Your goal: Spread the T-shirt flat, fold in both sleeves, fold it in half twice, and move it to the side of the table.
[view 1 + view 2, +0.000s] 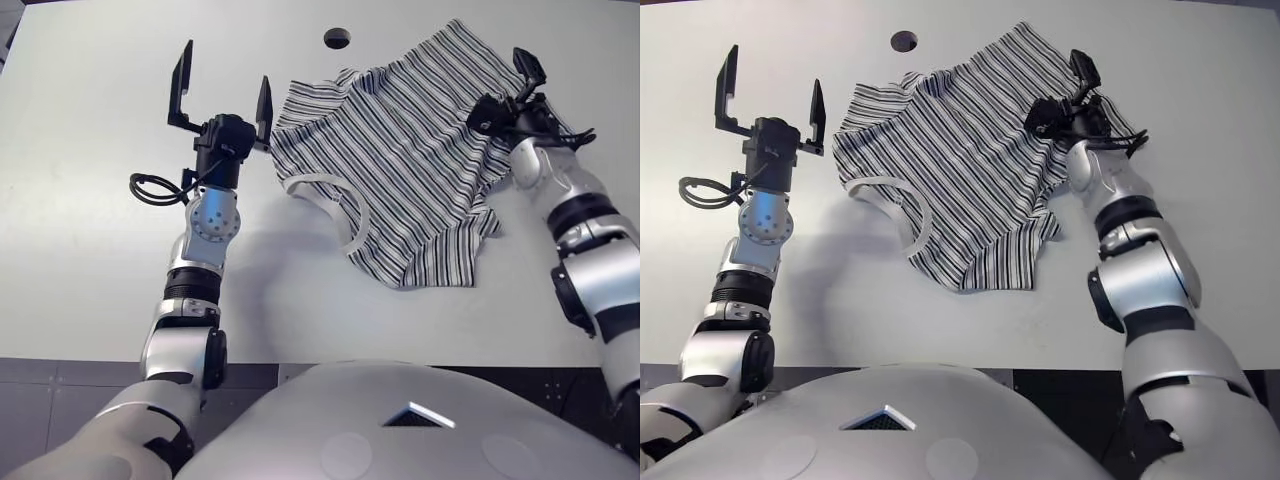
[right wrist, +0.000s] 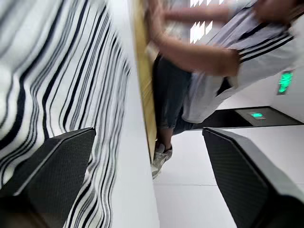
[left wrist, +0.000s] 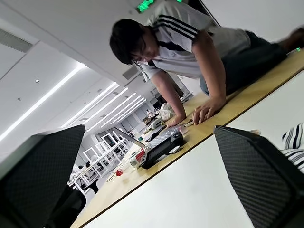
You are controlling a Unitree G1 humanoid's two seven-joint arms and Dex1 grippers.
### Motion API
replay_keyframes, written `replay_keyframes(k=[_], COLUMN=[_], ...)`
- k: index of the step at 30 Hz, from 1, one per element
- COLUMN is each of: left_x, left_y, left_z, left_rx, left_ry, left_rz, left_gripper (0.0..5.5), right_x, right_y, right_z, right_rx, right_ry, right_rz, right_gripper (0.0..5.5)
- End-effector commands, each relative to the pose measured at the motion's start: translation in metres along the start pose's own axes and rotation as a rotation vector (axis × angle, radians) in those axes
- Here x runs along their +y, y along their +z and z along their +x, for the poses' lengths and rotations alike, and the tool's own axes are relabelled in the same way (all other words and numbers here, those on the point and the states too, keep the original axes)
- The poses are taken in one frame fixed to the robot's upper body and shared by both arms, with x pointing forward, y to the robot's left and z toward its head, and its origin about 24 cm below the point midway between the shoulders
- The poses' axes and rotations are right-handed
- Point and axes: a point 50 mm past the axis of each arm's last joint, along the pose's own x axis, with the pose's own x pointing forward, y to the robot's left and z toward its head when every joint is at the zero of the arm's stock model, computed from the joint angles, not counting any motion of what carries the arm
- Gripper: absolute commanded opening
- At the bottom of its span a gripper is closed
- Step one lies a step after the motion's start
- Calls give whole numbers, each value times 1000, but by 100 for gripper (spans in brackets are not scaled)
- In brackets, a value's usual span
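My left gripper (image 1: pixel 225 80) has its fingers spread wide with nothing in it, just beside the left edge of the T-shirt (image 1: pixel 400 170). My right gripper (image 1: pixel 512 90) is also spread and empty, over the shirt's right side. The shirt lies rumpled near the far edge of the table (image 1: pixel 80 260), about mid-width, collar on its near left. I'd say it's not flat yet; sleeves, both halvings and the move to the side are all left

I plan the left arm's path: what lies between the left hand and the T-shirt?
Nothing: in the left eye view only a narrow strip of bare table separates the left hand from the T-shirt.
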Motion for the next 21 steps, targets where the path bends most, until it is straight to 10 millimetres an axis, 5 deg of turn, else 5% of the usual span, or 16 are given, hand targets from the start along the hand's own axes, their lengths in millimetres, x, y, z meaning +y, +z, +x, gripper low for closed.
replay_keyframes(k=[1, 4, 7, 10, 18, 21], left_x=[2, 11, 29, 34, 37, 36], left_y=[-8, -6, 3, 7, 9, 9], left_z=[8, 17, 28, 31, 32, 30], left_rx=[-2, -27, -52, -63, -59, -60], left_ry=[-161, -199, -56, 28, 55, 57], left_rz=[206, 275, 209, 145, 98, 96], left_gripper=[501, 501, 501, 501, 501, 501], right_x=[1, 25, 42, 44, 8, 3], right_y=[55, 118, 151, 155, 155, 141], right_z=[-73, -95, -102, -99, -105, -97], right_rx=[-346, -600, -732, -742, -811, -768], right_ry=[65, 270, 412, 471, 544, 580], right_rz=[62, 134, 79, -14, -293, -356], right_gripper=[416, 416, 416, 416, 416, 416])
